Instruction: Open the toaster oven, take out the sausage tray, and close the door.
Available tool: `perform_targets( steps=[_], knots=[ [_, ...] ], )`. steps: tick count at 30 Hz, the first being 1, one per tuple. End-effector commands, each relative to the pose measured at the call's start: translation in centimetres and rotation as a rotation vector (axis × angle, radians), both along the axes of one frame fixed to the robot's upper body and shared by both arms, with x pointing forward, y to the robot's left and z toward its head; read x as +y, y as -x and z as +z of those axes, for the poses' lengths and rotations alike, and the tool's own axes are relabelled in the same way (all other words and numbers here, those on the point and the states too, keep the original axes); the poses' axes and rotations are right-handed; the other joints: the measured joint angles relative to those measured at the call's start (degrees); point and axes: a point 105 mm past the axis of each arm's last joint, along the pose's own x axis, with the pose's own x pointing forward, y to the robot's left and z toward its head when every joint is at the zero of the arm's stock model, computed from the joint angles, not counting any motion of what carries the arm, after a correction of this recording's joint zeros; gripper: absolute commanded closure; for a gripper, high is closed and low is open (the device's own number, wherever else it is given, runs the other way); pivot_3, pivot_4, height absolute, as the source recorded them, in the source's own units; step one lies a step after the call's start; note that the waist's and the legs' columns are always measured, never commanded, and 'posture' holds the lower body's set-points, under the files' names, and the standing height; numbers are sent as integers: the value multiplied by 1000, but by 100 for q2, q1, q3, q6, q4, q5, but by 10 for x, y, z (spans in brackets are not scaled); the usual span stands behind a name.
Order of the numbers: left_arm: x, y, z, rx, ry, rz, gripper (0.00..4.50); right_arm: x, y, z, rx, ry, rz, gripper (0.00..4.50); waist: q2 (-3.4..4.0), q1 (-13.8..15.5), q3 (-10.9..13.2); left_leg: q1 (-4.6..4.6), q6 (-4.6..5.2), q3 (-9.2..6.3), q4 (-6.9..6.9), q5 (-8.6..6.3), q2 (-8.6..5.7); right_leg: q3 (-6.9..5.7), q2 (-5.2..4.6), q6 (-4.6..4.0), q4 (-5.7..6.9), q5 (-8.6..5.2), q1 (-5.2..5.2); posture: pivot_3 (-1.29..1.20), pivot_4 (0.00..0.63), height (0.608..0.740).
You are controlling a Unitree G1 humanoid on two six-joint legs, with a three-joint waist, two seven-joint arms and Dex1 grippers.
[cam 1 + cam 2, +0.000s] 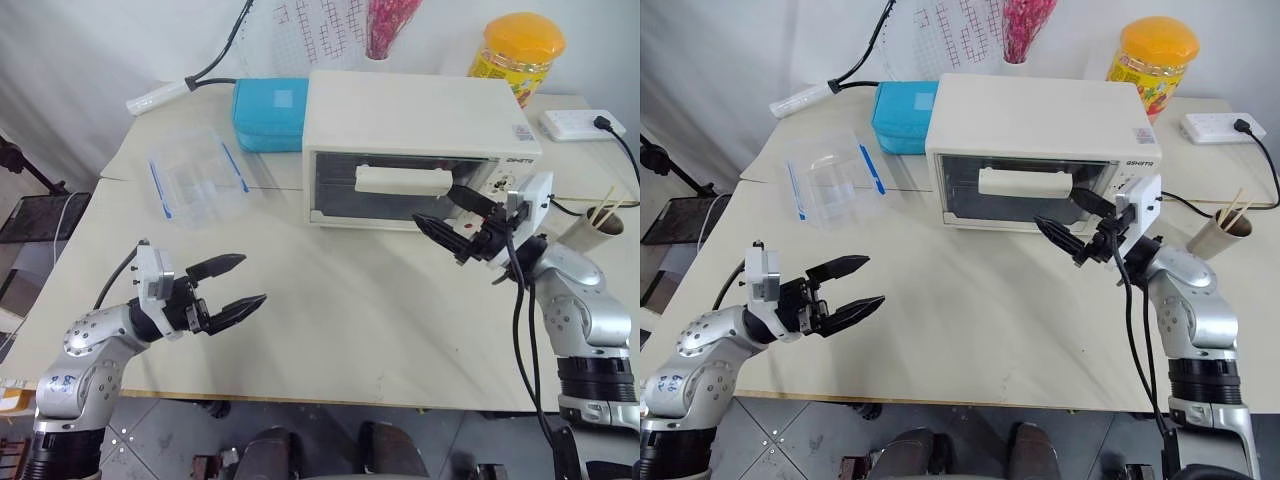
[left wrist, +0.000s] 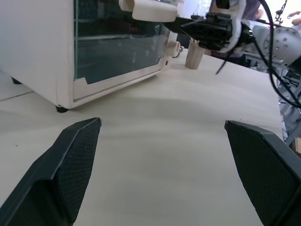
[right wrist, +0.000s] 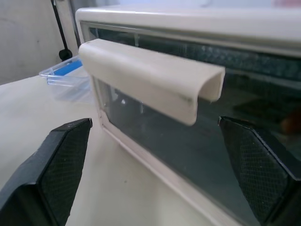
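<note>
While both grippers (image 1: 228, 285) (image 1: 455, 218) gape empty, the toaster oven's (image 1: 420, 120) label stays unreadable.

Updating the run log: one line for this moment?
phase: approach | door: shut | right gripper: open, by handle, no contact | left gripper: open, idle above table

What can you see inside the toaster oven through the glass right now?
The door is shut. Through its dark glass, the toaster oven shows only faint horizontal rack lines. The wide handle hides part of the interior. I cannot make out a tray or sausage.
</note>
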Motion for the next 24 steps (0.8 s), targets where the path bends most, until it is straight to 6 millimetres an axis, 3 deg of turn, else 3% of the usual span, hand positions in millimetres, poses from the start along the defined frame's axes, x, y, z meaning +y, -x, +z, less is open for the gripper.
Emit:
perform_targets(
  steps=[1,5,10,13,17,19,21,24],
  knots=[
    [0,2,11,-11,37,10,33,11,18,18,-100,29,141,0,0,4,0,-1,0,-1,1,0,0,0,0,0,0,0,0,0,150,740],
    [1,-5,14,16,46,18,33,19,41,6,-86,144,276,0,0,-1,0,-3,0,-4,0,0,2,-2,1,0,-1,0,0,0,150,740],
    [-3,-29,28,3,85,27,33,16,56,-13,-66,244,309,0,0,-7,0,1,-4,6,1,3,5,-4,4,0,-2,0,0,0,150,740],
    [-14,-59,46,-37,157,52,862,11,63,-28,-60,311,312,0,-3,16,2,2,-7,6,3,6,5,-4,6,0,1,0,0,0,150,740],
    [-45,-96,49,-55,149,66,2118,10,63,-34,-73,320,290,0,-5,38,4,-4,-6,4,13,7,-2,-6,7,4,1,2,2,0,150,740],
    [-56,-104,49,-60,148,59,2761,11,63,-35,-77,320,287,0,-7,20,4,-5,-6,2,12,6,-4,-13,7,4,0,2,2,0,150,740],
    [-80,-113,45,-60,130,28,3379,9,62,-37,-87,327,274,0,-9,24,6,-6,-6,3,3,6,-3,-30,8,4,-3,2,-1,0,150,740],
    [-101,-114,44,-73,117,-41,4350,8,61,-38,-102,335,257,0,-13,29,8,-10,-6,-1,3,6,-7,-53,9,4,-5,2,-1,0,150,740]
  ],
)
